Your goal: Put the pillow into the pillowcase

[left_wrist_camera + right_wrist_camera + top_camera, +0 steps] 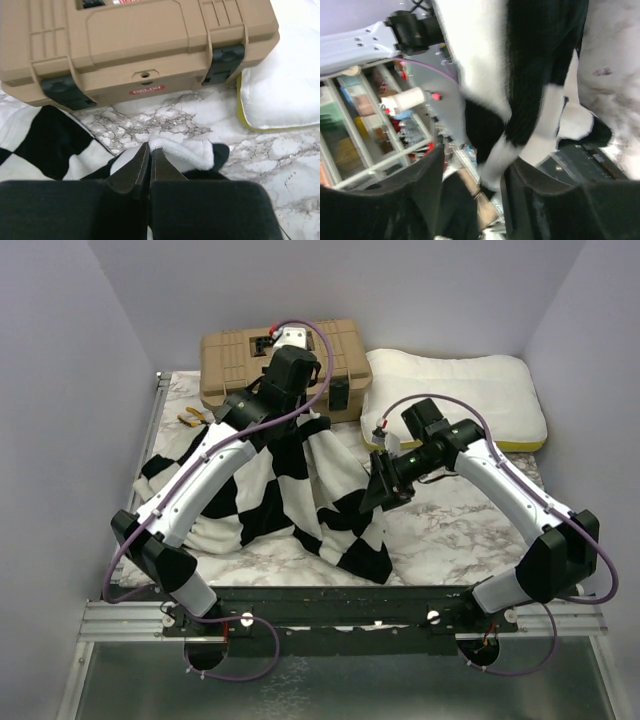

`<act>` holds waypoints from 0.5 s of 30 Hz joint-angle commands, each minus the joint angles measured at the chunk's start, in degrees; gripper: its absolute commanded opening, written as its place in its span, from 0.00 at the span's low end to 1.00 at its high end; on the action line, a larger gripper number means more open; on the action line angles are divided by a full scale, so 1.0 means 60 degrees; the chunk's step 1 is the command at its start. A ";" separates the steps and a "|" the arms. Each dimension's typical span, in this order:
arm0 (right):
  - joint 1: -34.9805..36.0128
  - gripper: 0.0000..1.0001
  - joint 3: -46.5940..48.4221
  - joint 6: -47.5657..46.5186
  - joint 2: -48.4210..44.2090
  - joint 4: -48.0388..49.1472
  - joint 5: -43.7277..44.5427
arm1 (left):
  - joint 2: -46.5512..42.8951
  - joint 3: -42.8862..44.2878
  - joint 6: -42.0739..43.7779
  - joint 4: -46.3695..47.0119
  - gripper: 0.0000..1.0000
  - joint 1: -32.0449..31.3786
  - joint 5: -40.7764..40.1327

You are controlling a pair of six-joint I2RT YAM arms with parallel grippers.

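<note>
Loosely heaped left of centre on the marble surface, the checkered pillowcase rose to a peak where the left pincer pinched its fleecy edge. The right pincer stood partly wide, cloth hanging between its fingers. The pillow lay far right, touching the tan box.

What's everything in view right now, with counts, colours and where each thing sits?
pillowcase: one, black-and-cream checks, draped centre-left, one edge lifted
pillow: one, white with yellow edge, far right, outside the pillowcase
toolbox: one, tan, far centre, beside the pillow
small hand tool: one, yellow and dark, left of the toolbox
table: one, white marbled, under everything
left gripper: one, black, shut on the pillowcase edge
right gripper: one, black, open around hanging pillowcase fabric
</note>
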 commanded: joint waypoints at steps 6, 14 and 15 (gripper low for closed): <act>-0.0844 0.93 0.1007 -0.0149 0.0289 0.0452 0.2671 | -0.0521 -0.2451 -0.1075 0.0176 0.00 0.0042 0.1379; -0.1372 1.00 0.2746 -0.0170 0.2394 0.1357 0.5244 | -0.2072 -0.5561 -0.2660 0.0440 0.00 0.0053 0.1453; -0.1695 1.00 0.2793 0.0013 0.2577 0.1531 0.5343 | -0.2242 -0.5757 -0.2748 0.0455 0.00 0.0045 0.1483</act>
